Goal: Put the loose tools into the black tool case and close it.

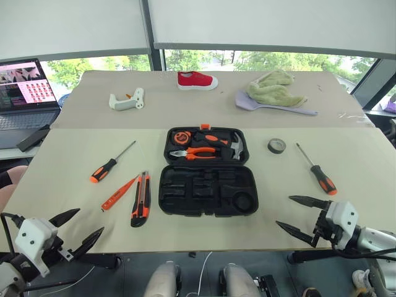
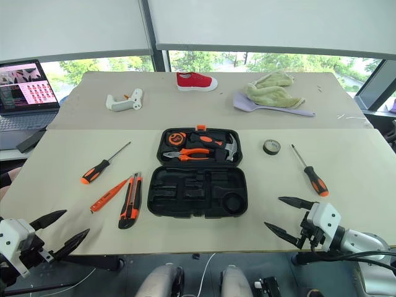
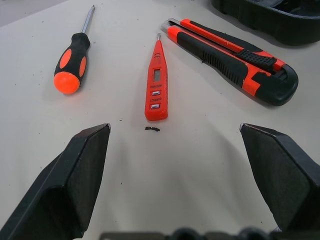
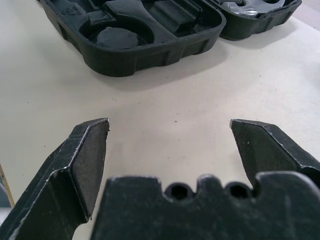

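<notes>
Tools are lying loose around the black tool case, which is sitting open mid-surface, while the left gripper and right gripper, jaws released and empty, are waiting near it; I judge approaching the tester screwdriver along its length is best.

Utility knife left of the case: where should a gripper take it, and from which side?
Probably from above, across the narrow middle of the utility knife, fingers closing on its long sides. It lies flat on the table, pointing away from the robot, with the tester screwdriver close on its left. The open left gripper is nearest.
</notes>
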`<action>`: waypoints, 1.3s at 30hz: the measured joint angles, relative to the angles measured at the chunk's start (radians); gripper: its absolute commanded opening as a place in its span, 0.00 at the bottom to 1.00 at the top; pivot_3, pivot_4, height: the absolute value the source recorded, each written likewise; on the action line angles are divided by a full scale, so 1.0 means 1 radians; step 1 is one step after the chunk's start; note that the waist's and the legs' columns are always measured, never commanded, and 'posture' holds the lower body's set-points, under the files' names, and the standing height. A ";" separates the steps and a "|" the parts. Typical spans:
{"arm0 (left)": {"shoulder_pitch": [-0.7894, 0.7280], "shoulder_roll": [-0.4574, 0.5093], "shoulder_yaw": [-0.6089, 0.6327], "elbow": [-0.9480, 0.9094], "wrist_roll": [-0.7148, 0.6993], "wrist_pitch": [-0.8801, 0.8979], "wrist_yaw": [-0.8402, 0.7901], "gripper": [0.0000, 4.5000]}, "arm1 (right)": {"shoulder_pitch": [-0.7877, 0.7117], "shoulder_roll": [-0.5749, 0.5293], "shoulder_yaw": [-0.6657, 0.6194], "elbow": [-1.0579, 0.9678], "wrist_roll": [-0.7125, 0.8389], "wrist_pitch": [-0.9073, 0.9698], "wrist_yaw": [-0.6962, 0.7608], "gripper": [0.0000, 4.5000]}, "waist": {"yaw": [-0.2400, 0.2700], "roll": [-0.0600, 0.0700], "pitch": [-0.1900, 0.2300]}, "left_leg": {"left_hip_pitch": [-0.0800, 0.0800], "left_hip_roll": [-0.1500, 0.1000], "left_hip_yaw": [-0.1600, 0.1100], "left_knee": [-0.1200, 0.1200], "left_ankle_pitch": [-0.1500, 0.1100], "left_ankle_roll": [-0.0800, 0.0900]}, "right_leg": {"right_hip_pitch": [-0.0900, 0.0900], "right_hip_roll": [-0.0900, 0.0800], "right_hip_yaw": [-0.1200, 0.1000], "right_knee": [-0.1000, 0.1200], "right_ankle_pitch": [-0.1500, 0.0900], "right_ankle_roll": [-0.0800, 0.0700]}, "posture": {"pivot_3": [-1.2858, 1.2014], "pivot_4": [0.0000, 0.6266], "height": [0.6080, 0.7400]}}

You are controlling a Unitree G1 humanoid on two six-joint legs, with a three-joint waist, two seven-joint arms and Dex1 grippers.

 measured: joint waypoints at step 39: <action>-0.958 0.276 -0.430 0.568 -0.017 0.714 0.314 0.88 | -0.125 0.214 0.102 -0.229 0.224 0.159 -0.039 1.00 | -0.007 -0.008 -0.004 | 0.000 0.001 -0.001 0.000 0.002 -0.005 | -0.006 0.006 -0.001 0.007 0.003 -0.004 | 0.52 0.24 1.00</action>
